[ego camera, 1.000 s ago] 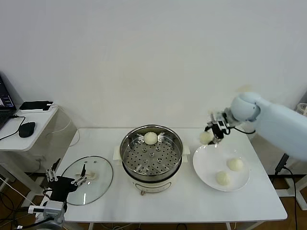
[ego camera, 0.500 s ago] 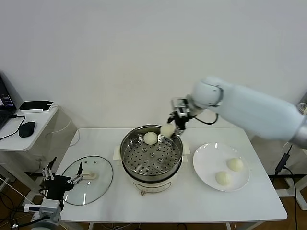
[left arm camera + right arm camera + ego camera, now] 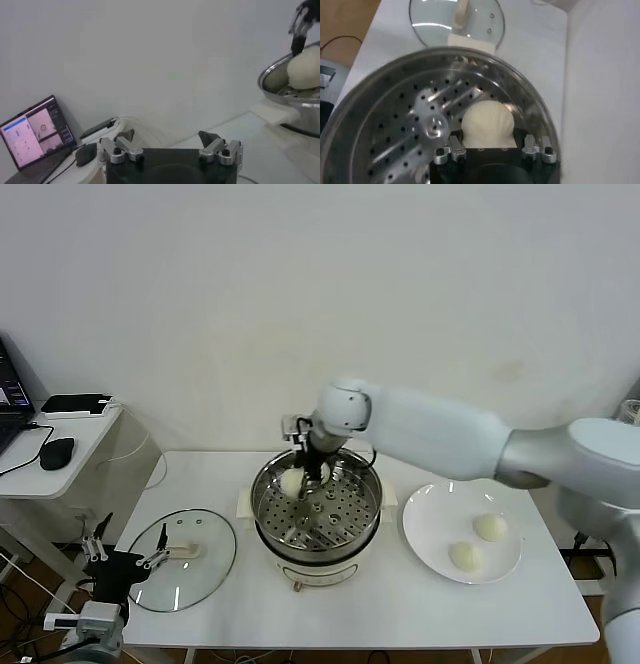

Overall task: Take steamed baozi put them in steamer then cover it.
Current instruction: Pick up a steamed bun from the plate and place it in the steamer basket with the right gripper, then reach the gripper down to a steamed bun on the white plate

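White table (image 3: 400, 609): two baozi (image 3: 490, 527) plated, two over steamer (image 3: 316, 509).

We see the right gripper (image 3: 304, 467) over the steamer (image 3: 316, 507), holding a bun (image 3: 292, 481) above the tray, two buns (image 3: 478, 541) on the plate (image 3: 430, 536), and the lid (image 3: 183, 558) beside the left gripper (image 3: 122, 555).

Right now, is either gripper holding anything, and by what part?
The right gripper holds a bun by its sides, over the steamer tray. The left gripper is open and holds nothing, near the lid.
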{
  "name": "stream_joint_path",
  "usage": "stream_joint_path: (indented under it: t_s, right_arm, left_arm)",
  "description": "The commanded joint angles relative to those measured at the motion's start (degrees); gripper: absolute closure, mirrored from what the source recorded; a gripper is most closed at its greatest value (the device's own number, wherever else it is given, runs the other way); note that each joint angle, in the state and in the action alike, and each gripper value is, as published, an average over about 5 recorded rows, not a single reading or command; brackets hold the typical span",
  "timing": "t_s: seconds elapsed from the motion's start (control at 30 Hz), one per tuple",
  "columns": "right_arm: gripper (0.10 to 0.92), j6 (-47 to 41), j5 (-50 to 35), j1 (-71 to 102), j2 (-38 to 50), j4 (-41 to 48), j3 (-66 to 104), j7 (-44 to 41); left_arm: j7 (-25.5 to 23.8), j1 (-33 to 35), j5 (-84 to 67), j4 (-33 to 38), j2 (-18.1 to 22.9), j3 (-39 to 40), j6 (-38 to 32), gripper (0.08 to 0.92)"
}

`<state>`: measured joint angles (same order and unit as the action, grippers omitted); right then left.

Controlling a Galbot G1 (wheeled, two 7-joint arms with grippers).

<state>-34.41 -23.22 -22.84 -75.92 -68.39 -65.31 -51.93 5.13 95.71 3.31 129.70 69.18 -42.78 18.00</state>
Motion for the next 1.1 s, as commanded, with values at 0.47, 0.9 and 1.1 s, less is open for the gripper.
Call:
stream_joint_path:
  t_s: [0.47,0.9,1.1]
  right_arm:
    - [0.376,-3.2,0.4,1.6,-5.0,3.4,-1.5,0.7]
    - [0.203,5.7,4.0,-8.7,7.4,-6.8,-1.7,-10.4]
    - [0.202,8.3,6.1,-13.0,22.3,-16.3,-2.6,-13.3]
  left_arm:
    - [0.0,0.0,0.0,0.2,0.3,-0.3,-0.1,0.177]
    - [0.0,-0.2,-0.2,0.4,-0.4,-0.2,0.0,0.177]
    - [0.0,-0.5,-0.3,0.8,-0.7,0.2,0.0,0.177]
